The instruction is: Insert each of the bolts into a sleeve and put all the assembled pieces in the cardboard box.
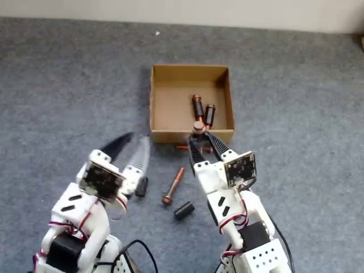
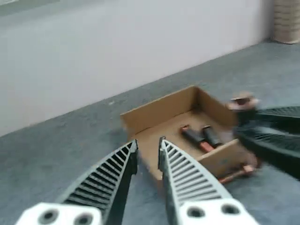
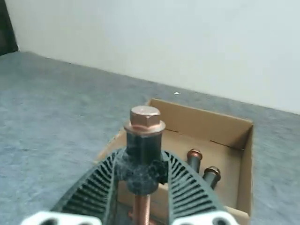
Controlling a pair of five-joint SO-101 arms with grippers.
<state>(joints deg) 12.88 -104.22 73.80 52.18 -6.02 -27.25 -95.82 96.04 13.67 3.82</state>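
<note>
Copper-coloured hex-headed bolt, already seated in its black cylindrical sleeve, stands upright, clamped between the fingers of the right gripper. Seen from above, that gripper sits right at the near wall of the brown cardboard box. Two finished pieces lie side by side inside, so I take this to be the drop-off of a third. The next move calls for carrying the piece over the wall and letting go clear of the pair in there. The left gripper hovers empty, fingers apart, off the box's near left corner, close to a spare black sleeve. On the grey carpet a loose copper bolt and a second black sleeve wait unpaired, and a further bolt lies at the foot of the box wall.
</note>
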